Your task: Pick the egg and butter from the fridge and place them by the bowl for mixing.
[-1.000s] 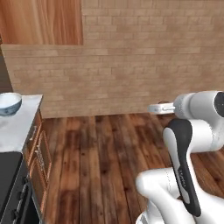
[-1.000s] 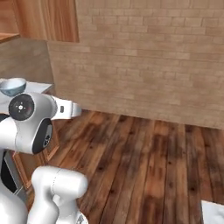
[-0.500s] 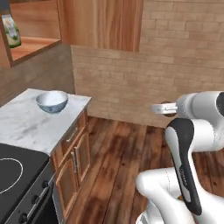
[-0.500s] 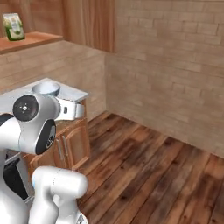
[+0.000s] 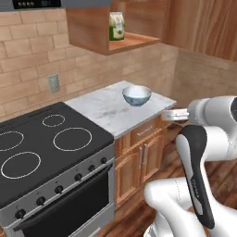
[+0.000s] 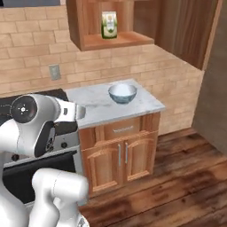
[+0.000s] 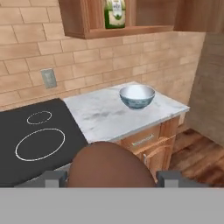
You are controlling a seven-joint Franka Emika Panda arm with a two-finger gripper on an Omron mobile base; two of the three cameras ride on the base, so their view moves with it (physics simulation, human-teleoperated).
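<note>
The gripper [image 7: 112, 177] was closed on a brown egg [image 7: 111, 164], held out level in front of the arm, short of the stove [image 7: 35, 140]. Beyond it stood the marble table [image 7: 105, 116] over wooden cabinets. The grey bowl [image 7: 137, 96] sat near the table's far right end. Above, a green-and-white carton [image 6: 108, 24] stood on a wooden wall shelf [image 6: 116, 41].

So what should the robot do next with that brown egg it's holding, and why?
Probably carry the egg forward over the marble counter and lower it beside the bowl. The egg sits between the gripper fingers, so it is already picked, and the bowl stands ahead on the counter with bare space on its stove side.
</note>
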